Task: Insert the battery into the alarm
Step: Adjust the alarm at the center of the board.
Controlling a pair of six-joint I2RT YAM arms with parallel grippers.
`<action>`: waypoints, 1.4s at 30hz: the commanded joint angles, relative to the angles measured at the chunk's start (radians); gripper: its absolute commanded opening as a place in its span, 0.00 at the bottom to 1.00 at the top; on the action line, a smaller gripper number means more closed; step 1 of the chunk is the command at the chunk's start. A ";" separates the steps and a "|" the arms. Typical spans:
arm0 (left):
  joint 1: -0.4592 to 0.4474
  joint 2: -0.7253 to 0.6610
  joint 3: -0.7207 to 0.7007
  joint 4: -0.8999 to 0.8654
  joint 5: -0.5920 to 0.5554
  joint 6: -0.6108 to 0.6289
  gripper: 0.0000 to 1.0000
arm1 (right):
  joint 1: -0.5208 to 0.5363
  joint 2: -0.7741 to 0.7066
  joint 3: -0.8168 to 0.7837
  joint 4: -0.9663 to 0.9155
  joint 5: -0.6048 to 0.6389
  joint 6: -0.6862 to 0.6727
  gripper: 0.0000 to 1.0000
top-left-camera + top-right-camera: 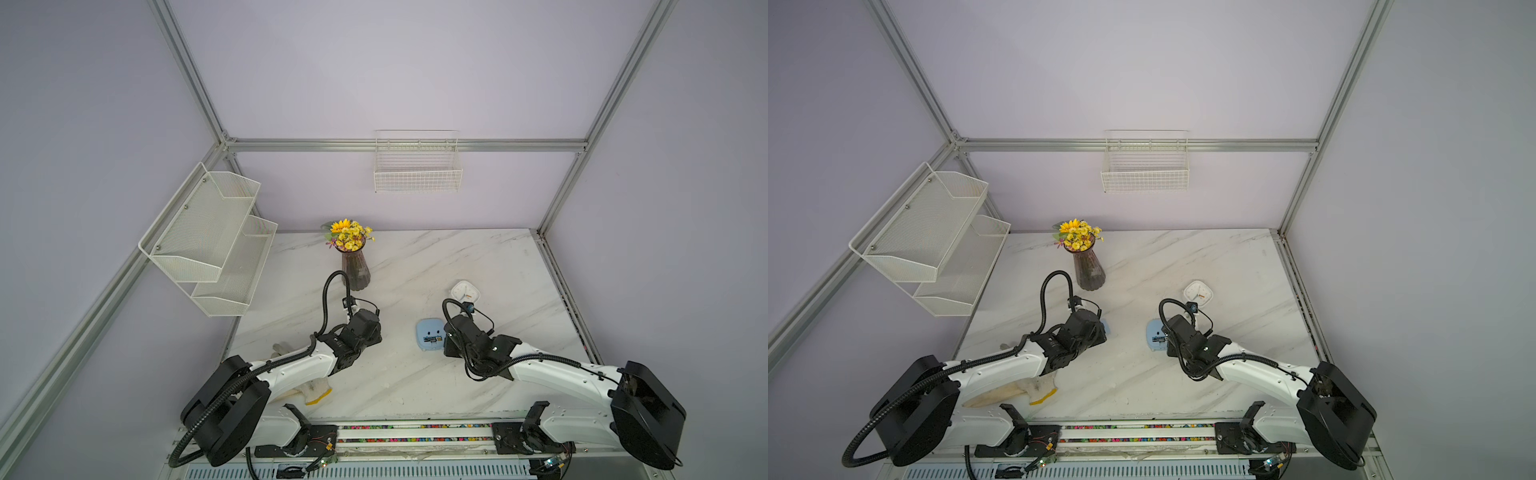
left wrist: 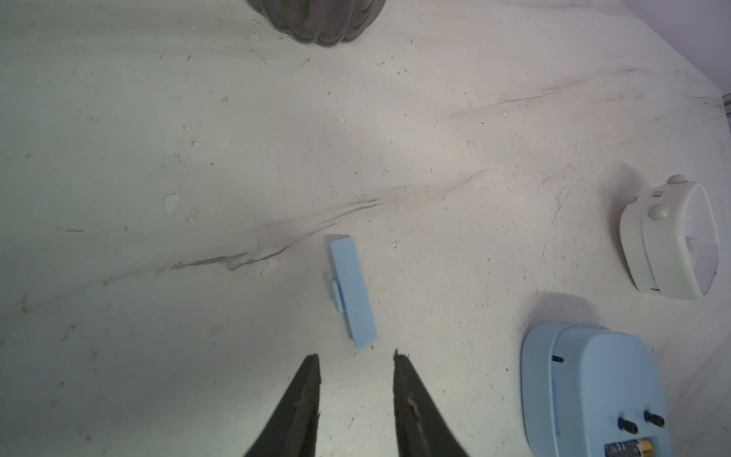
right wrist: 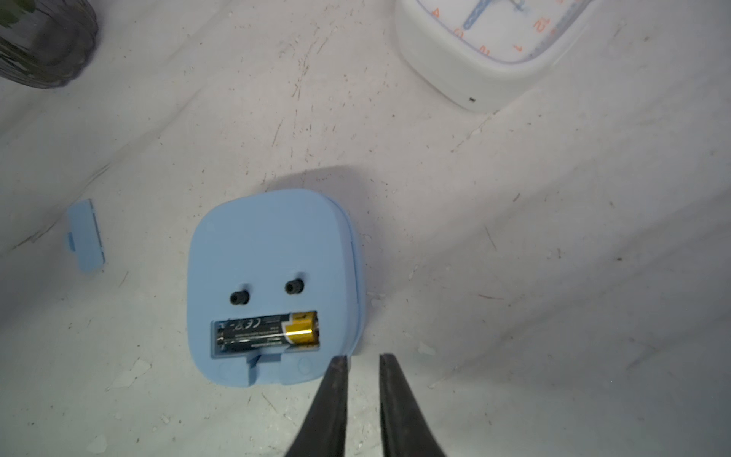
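The light blue alarm [image 3: 269, 253] lies face down on the marble table, back upward, in both top views [image 1: 430, 332] [image 1: 1155, 334]. A black and gold battery [image 3: 265, 330] sits in its uncovered compartment, also seen in the left wrist view [image 2: 629, 448]. The blue battery cover [image 2: 352, 289] lies loose on the table to the alarm's left [image 3: 85, 235]. My left gripper [image 2: 356, 356] is open and empty, its tips just short of the cover. My right gripper [image 3: 363, 357] is open by a narrow gap and holds nothing, with one fingertip beside the alarm's near corner.
A white clock [image 1: 465, 292] rests behind the alarm. A dark vase of yellow flowers [image 1: 355, 270] stands at the back left. A work glove [image 1: 311, 392] lies under the left arm. A wire basket [image 1: 417, 174] and mesh shelves [image 1: 208, 237] hang on the walls.
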 commanded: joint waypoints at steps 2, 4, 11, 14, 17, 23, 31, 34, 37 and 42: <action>0.020 0.038 0.013 0.063 -0.028 -0.024 0.30 | -0.007 0.008 -0.020 0.042 0.014 0.042 0.19; 0.028 0.055 0.016 0.077 -0.031 -0.027 0.28 | -0.009 0.007 -0.027 0.041 0.023 0.051 0.19; 0.052 0.125 0.022 0.131 -0.023 -0.033 0.23 | -0.018 0.005 -0.033 0.041 0.024 0.055 0.19; 0.060 0.142 0.026 0.150 -0.014 -0.031 0.22 | -0.019 0.003 -0.035 0.041 0.022 0.057 0.19; 0.069 0.153 0.036 0.160 -0.009 -0.031 0.22 | -0.018 -0.003 -0.036 0.040 0.022 0.056 0.19; 0.077 0.183 0.048 0.182 0.015 -0.033 0.22 | -0.020 0.000 -0.038 0.041 0.027 0.058 0.19; 0.080 0.218 0.056 0.186 0.023 -0.037 0.19 | -0.025 0.003 -0.043 0.039 0.033 0.062 0.18; 0.080 0.231 0.062 0.184 0.023 -0.038 0.16 | -0.024 0.003 -0.044 0.037 0.037 0.069 0.18; 0.080 0.236 0.061 0.184 0.022 -0.041 0.15 | -0.027 0.001 -0.050 0.038 0.042 0.075 0.18; 0.081 0.241 0.061 0.184 0.022 -0.045 0.09 | -0.032 -0.001 -0.052 0.036 0.045 0.078 0.18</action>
